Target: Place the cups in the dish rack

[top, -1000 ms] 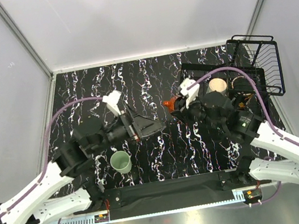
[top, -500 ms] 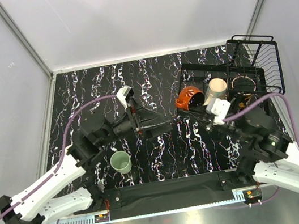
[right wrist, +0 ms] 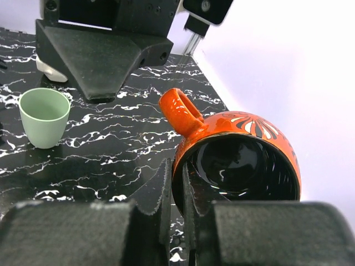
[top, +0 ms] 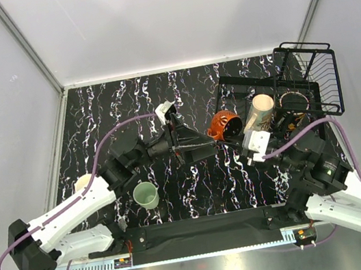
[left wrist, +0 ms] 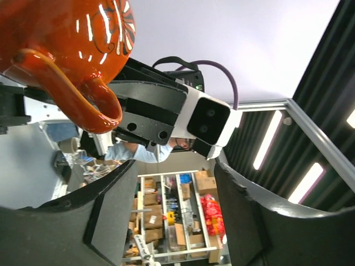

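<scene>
My right gripper (right wrist: 178,189) is shut on the rim of the glossy red cup (right wrist: 238,152), one finger inside and one outside. The cup is held on its side off the table, handle up-left. From above, the red cup (top: 224,124) hangs just left of the black wire dish rack (top: 227,84), with my right gripper (top: 237,136) on its near side. My left gripper (top: 210,146) stands open beside it, its jaws empty. In the left wrist view the red cup (left wrist: 61,39) is above the left gripper (left wrist: 175,205). A mint-green cup (top: 145,195) stands upright on the table. A cream cup (top: 263,109) and a black patterned cup (top: 291,103) sit in the rack.
The rack's taller slotted section (top: 319,73) rises at the far right by the wall. The marbled black table (top: 114,111) is walled by white panels on three sides. The mint-green cup (right wrist: 44,116) stands close to the left arm's forearm.
The left gripper has reached right, up to the red cup, and its jaws have narrowed. The right arm has risen a little, still holding the cup by its rim.
</scene>
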`<state>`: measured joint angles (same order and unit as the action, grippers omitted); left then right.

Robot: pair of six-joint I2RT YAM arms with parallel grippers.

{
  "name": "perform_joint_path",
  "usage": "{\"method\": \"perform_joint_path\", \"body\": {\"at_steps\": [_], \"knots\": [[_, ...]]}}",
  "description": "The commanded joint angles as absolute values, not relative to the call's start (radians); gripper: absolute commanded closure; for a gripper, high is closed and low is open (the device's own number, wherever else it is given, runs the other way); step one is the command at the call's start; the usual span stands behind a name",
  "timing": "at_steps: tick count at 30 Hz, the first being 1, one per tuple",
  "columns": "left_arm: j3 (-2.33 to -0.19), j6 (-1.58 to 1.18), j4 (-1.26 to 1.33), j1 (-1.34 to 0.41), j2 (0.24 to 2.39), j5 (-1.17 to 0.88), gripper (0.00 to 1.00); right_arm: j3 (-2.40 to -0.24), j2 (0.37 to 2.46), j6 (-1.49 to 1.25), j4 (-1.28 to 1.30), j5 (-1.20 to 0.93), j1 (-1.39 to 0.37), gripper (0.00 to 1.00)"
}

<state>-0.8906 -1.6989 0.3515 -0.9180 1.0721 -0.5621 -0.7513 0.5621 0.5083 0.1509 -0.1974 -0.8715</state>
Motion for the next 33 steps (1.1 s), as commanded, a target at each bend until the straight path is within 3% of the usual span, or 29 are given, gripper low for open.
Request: {"method": "perform_joint_path", "body": {"at_steps": [1,20,24,28,33], "knots": [[-0.861,-1.766,0.452,-0.917,1.057,-0.592,0.4,-0.788,0.535,0.586,0.074,-0.228,-0.877,1.0],[-0.834,-1.855,0.523,-0.946,1.121,-0.56,0.42,-0.845,0.5,0.609,0.159,-0.327,-0.879,1.0],[-0.861,-1.861,0.528,-0.95,1.144,-0.566,0.45,-0.845,0.491,0.646,0.183,-0.35,-0.877,1.0],[-0.844,-1.911,0.569,-0.957,1.158,-0.54,0.56,-0.842,0.491,0.676,0.193,-0.351,-0.877,1.0],[-0.859,-1.917,0.577,-0.965,1.175,-0.537,0.59,-0.83,0.494,0.698,0.193,-0.345,-0.877,1.0]]}}
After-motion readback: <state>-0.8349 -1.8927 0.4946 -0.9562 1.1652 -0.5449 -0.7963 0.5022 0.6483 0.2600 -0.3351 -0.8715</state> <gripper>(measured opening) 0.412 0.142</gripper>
